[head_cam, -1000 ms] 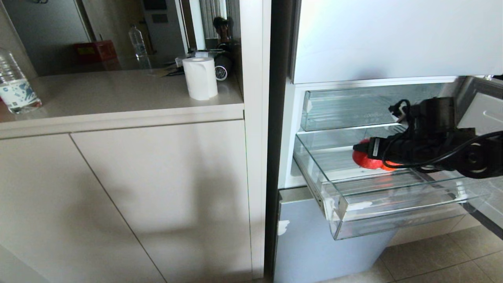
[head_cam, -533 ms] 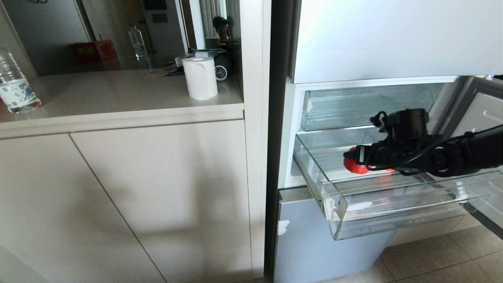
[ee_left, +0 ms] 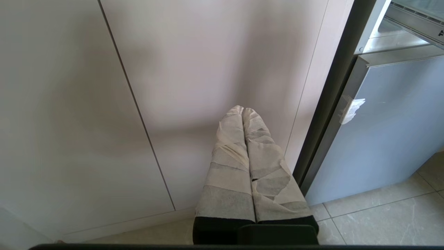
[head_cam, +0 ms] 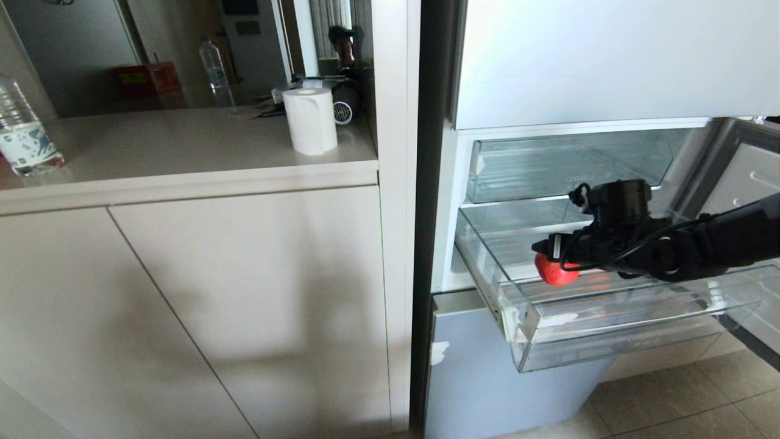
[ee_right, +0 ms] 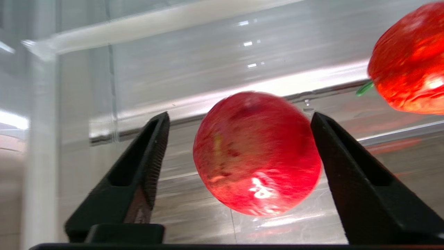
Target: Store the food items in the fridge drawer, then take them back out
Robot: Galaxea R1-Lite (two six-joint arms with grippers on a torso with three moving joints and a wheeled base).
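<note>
The clear fridge drawer (head_cam: 615, 320) is pulled out below a closed fridge door. My right gripper (head_cam: 547, 251) reaches into it from the right. In the right wrist view its black fingers (ee_right: 149, 163) stand open around a round red fruit (ee_right: 256, 152), with a visible gap on one side. The fruit looks blurred just above the ribbed drawer floor (ee_right: 187, 211). In the head view that fruit (head_cam: 556, 272) shows under the fingertips. A second red-orange piece with a green stem (ee_right: 409, 59) lies further along the drawer. My left gripper (ee_left: 242, 110) is parked low by the cabinet, its taped fingers pressed together.
A shallower clear tray (head_cam: 567, 164) sits above the drawer. The open fridge door (head_cam: 749, 177) is at the far right. A beige cabinet (head_cam: 244, 292) with a counter holds a paper roll (head_cam: 311, 121) and a water bottle (head_cam: 21, 131). Tiled floor (head_cam: 682, 402) lies below.
My right arm has moved left and lower into the drawer. Its jaws have spread, and the red fruit now sits loose between them.
</note>
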